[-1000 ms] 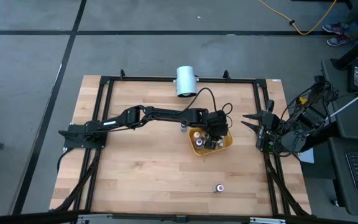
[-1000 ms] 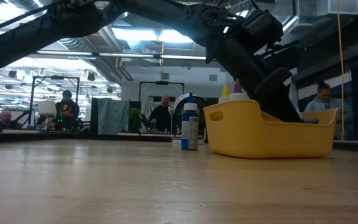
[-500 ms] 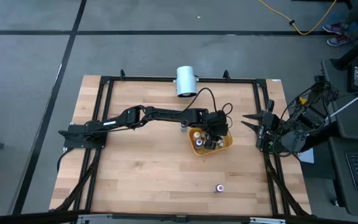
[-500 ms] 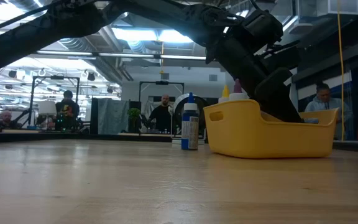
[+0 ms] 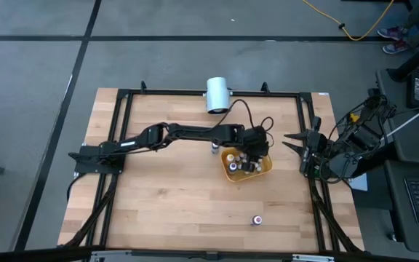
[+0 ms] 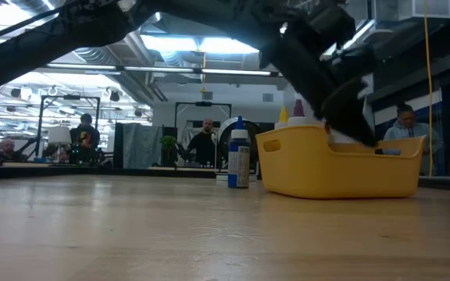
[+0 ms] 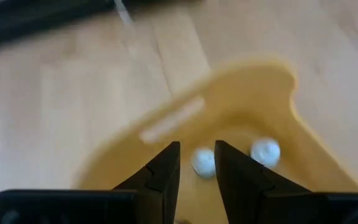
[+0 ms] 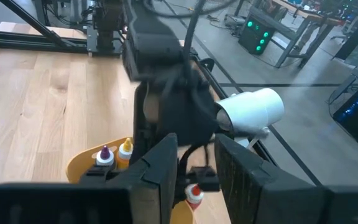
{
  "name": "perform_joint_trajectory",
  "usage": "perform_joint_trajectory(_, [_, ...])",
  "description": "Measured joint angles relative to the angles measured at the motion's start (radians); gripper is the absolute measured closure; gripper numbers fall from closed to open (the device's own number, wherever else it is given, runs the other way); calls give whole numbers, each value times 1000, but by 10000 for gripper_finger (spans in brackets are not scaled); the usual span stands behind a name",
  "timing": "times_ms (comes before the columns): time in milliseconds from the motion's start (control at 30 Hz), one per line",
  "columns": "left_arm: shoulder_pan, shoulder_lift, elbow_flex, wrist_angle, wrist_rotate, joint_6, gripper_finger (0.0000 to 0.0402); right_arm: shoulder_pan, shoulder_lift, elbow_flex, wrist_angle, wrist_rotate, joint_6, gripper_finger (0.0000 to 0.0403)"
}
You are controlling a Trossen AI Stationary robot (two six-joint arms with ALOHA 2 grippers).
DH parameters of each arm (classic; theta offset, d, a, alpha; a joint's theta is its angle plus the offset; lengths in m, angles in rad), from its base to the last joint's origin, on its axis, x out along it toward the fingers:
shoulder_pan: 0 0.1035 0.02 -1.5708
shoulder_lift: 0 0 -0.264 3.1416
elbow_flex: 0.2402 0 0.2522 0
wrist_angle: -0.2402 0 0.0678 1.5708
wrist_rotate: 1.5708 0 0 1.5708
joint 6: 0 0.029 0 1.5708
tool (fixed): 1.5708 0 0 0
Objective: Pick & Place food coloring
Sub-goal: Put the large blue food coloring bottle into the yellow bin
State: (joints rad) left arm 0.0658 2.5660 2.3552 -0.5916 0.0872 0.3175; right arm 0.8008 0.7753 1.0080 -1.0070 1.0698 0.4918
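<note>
Yellow tray (image 5: 265,169) holds most food coloring (image 5: 232,160); only the high view shows one stray bottle (image 5: 256,219) lying apart on the desk (image 5: 166,196). Left claw (image 7: 197,163) hovers released above the tray, right claw (image 5: 291,142) parked, empty, fingers parted.

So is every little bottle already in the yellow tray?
No, one bottle lies alone on the table, well away from the yellow tray.

I'm running this in a robotics lab: a wooden surface (image 5: 166,189) in a black frame (image 5: 195,93), grey concrete floor (image 5: 35,65), people at workstations (image 6: 84,136) under exposed ceiling ducts (image 6: 170,70).
</note>
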Motion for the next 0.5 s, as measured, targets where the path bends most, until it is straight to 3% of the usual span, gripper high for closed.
perform_joint_trajectory(300, [-1, -101, -2, -26, -135, 60, 306, 0, 0, 0, -8, -5, -8, 293])
perform_joint_trajectory(500, [5, -203, -2, -200, -208, 31, 307, 0, 1, 0, -8, -44, -58, 293])
